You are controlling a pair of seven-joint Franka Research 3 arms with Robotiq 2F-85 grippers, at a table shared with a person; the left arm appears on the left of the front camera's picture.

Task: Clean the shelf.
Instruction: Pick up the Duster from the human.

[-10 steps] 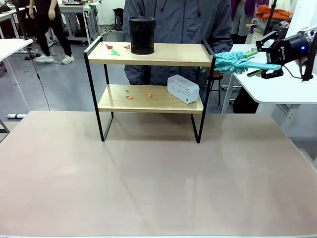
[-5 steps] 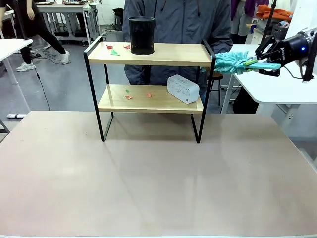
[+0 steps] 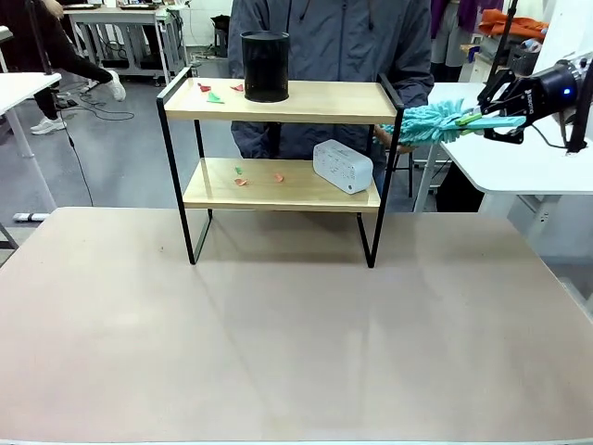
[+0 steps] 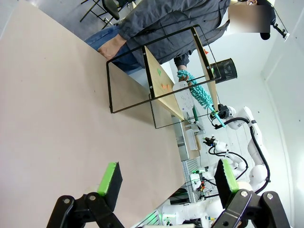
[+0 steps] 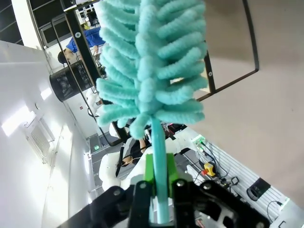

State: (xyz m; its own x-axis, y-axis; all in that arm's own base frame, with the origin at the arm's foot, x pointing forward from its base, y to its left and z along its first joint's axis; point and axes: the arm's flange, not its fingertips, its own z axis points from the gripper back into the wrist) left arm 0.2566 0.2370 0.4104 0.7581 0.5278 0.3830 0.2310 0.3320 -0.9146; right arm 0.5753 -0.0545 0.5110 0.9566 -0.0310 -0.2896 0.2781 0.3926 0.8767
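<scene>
The shelf (image 3: 315, 100) stands at the far side of the table, two light boards in a black frame. Red and green scraps (image 3: 210, 92) lie on its top board, and more scraps (image 3: 243, 180) lie on the lower one. My right gripper (image 3: 500, 117) hovers to the right of the shelf at top-board height, shut on the handle of a teal duster (image 3: 428, 123). The duster's fluffy head reaches the shelf's right post. In the right wrist view the duster (image 5: 152, 61) rises from my right gripper (image 5: 160, 190). My left gripper (image 4: 167, 178) is open and holds nothing, with the shelf (image 4: 161, 88) far ahead of it.
A black mesh cup (image 3: 266, 65) stands on the top board and a white box (image 3: 343, 165) on the lower board. A person (image 3: 334, 37) stands just behind the shelf. The tan table (image 3: 278, 324) spreads in front. A white table (image 3: 519, 158) is behind my right gripper.
My right gripper stayed nearly in place and the duster tilted, its head swinging a little left and down toward the shelf's right post. The left gripper stayed open.
</scene>
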